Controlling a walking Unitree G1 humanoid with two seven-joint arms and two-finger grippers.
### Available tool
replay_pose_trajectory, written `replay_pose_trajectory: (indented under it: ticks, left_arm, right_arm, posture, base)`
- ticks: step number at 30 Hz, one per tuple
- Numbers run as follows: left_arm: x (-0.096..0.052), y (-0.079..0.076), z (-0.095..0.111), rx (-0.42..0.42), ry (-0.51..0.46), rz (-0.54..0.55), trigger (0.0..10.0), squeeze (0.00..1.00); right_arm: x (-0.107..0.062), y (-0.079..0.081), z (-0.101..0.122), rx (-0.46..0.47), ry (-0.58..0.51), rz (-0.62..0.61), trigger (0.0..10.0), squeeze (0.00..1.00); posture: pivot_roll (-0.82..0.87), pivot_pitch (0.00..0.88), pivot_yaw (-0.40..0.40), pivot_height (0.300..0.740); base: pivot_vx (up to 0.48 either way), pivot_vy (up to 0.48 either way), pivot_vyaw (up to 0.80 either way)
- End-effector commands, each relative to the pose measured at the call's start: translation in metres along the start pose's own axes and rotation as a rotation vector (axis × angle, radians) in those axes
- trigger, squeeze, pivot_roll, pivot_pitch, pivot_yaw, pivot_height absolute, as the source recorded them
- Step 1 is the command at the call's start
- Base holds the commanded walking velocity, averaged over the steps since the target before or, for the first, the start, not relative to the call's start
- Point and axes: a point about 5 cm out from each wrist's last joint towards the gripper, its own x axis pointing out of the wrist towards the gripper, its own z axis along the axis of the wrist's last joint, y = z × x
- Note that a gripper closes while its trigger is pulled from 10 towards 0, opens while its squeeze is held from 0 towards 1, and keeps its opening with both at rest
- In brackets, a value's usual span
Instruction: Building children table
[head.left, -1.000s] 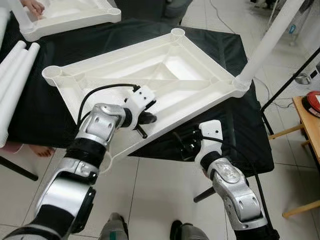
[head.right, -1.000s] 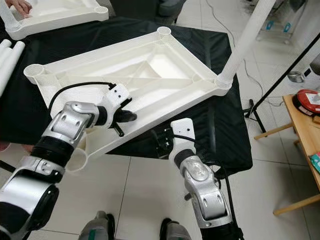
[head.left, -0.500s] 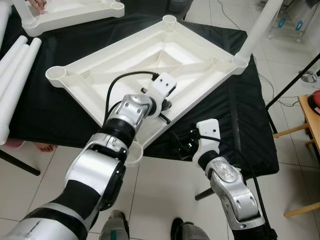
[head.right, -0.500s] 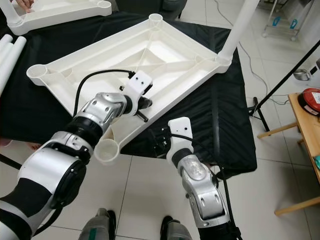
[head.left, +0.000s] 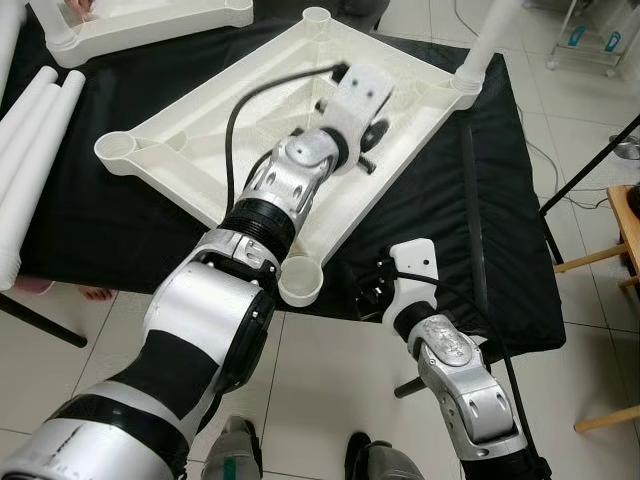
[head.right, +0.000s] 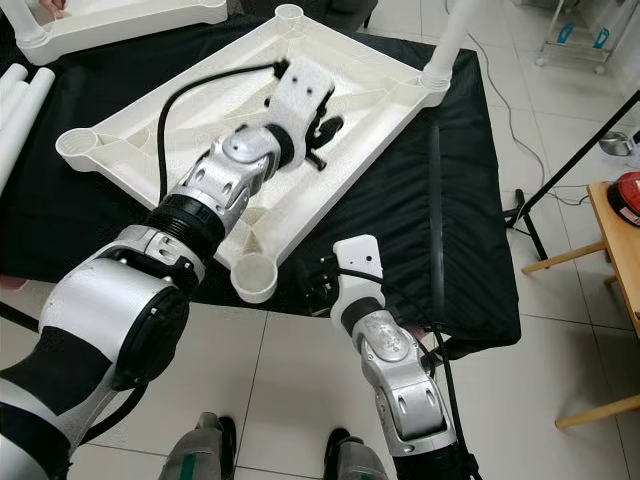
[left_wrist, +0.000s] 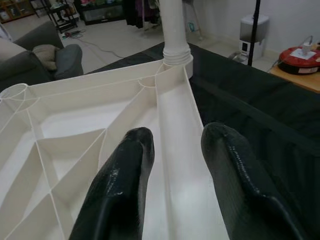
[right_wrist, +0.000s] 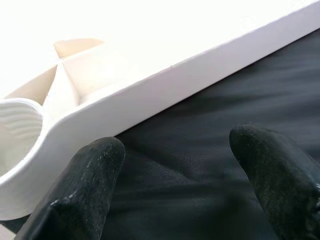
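Note:
A white children's tabletop (head.left: 200, 150) lies upside down on a table draped in black cloth (head.left: 440, 220). One white leg (head.left: 490, 35) stands in its far right corner socket. My left gripper (head.left: 372, 140) reaches out over the right-hand rim, well short of that leg. In the left wrist view its fingers (left_wrist: 130, 165) stand open over the rim channel, with the leg (left_wrist: 172, 25) ahead. My right gripper (head.left: 372, 285) hovers open over the cloth near the front edge. It is just right of the near corner socket (right_wrist: 15, 135), touching nothing.
A second white tabletop (head.left: 150, 20) lies at the far left with a person's hand (head.left: 75, 5) on it. Loose white leg tubes (head.left: 35, 130) lie on the left. A wooden table with a red object (head.right: 628, 195) and a black stand pole (head.left: 590, 165) are on the right.
My left arm has stretched forward along the right-hand rim toward the leg corner. The near corner socket, once hidden by the arm, now shows. The right arm has barely moved.

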Motion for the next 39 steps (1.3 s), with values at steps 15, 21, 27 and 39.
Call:
replay_pose_trajectory:
  ticks: [15,21,27,39]
  left_arm:
    - [-0.035,0.024,-0.024,-0.018,-0.066,0.065,10.0,0.0]
    - [-0.089,0.038,-0.051,-0.127,-0.065,0.176,10.0,0.0]
    - [-0.114,0.043,-0.064,-0.144,-0.031,0.248,10.0,0.0]
    - [-0.202,0.117,-0.086,0.055,0.319,0.549,10.0,0.0]
  right_arm:
    - [-0.004,-0.008,0.022,-0.012,-0.13,-0.024,10.0,0.0]
    - [-0.01,-0.023,0.047,-0.025,-0.248,-0.122,10.0,0.0]
    - [-0.01,-0.028,0.053,-0.032,-0.276,-0.151,10.0,0.0]
    - [0.001,-0.001,0.069,-0.064,-0.343,0.036,10.0,0.0]
  posture:
    - [0.14,0.17,0.004,0.74]
    - [0.14,0.171,0.003,0.74]
    - [0.16,0.167,-0.016,0.74]
    - [0.19,0.145,-0.027,0.74]
  base:
    - [0.0,0.0,0.0]
    - [0.0,0.0,0.0]
    - [0.0,0.0,0.0]
    - [0.0,0.0,0.0]
